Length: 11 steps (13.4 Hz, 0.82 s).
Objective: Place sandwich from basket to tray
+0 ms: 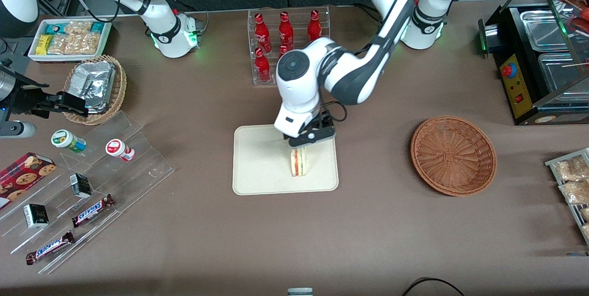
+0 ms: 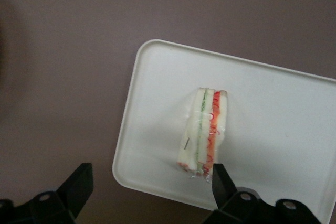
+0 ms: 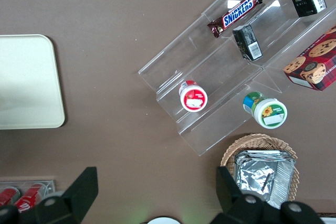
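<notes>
White-bread sandwich (image 1: 299, 163) standing on edge on the cream-beige tray (image 1: 257, 167), red, orange and green filling stripes showing. Directly above it, gripper (image 1: 307, 142) of the working arm, fingers (image 2: 223, 184) spread wide and not gripping the wedge. Reddish-brown wicker basket (image 1: 453, 155) lying well apart toward the working arm's end of the table. Red soda bottles (image 1: 285, 33) racked farther from the front camera than the tray.
</notes>
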### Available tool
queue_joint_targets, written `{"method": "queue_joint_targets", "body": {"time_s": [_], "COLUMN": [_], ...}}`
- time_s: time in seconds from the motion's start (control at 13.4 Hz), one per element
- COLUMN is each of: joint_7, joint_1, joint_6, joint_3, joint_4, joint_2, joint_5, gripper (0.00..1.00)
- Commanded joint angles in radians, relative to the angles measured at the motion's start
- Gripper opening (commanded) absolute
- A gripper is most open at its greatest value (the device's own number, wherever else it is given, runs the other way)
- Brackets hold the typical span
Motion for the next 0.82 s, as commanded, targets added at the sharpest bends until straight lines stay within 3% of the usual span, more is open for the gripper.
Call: {"method": "queue_joint_targets", "body": {"time_s": [0.0,0.22,0.52,0.74], "joint_7": [-0.014,0.0,0.228,0.43], "joint_1": [0.059,0.142,0.27,0.41], "joint_6": [-0.124,-0.262,-0.443,-0.525], "joint_3": [0.0,0.0,-0.002,-0.002], "joint_4": [-0.027,-0.033,-0.041,-0.074], "joint_2": [-0.119,-0.248,-0.4,-0.534], "joint_5": [-0.002,0.0,-0.014,-0.067], "gripper": [1.0,1.0,1.0,1.0]}}
